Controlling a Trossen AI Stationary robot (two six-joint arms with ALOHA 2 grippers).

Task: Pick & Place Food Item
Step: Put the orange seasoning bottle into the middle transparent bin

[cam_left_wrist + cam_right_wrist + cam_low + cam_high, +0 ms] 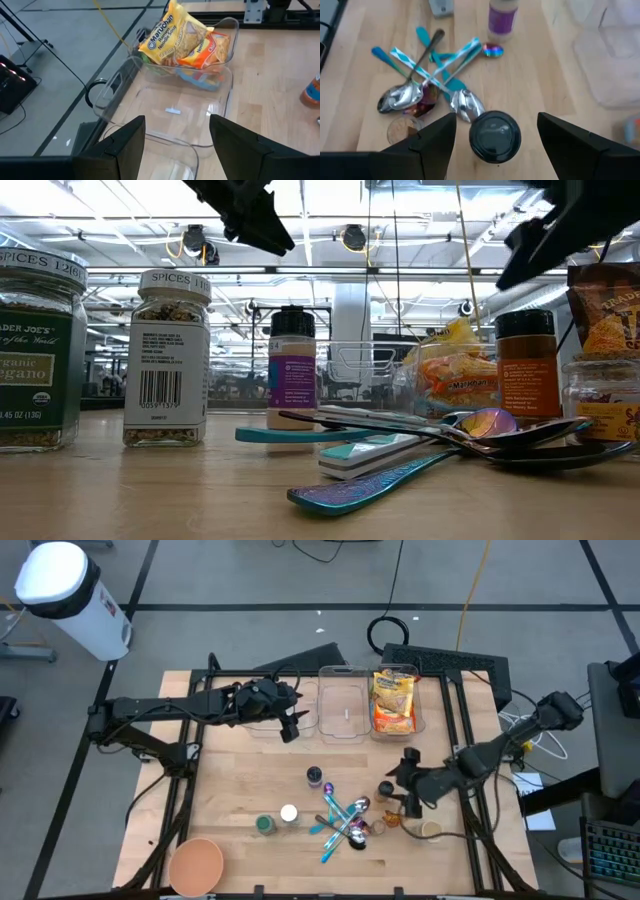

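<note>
Noodle packets [182, 40], "Maruchan", possibly ramen.

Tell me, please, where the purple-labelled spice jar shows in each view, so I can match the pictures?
High view: the purple jar stands mid-table, just above the spoons.
Low view: the jar stands centre, behind the spoons.
Left wrist view: not in it.
Right wrist view: the jar is at the top edge, past the spoons.
Shared landmark: the spoons.

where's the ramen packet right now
In the high view the ramen packet lies in the rightmost clear bin at the table's far edge, beside an empty bin; the left claw hovers further left.
</note>
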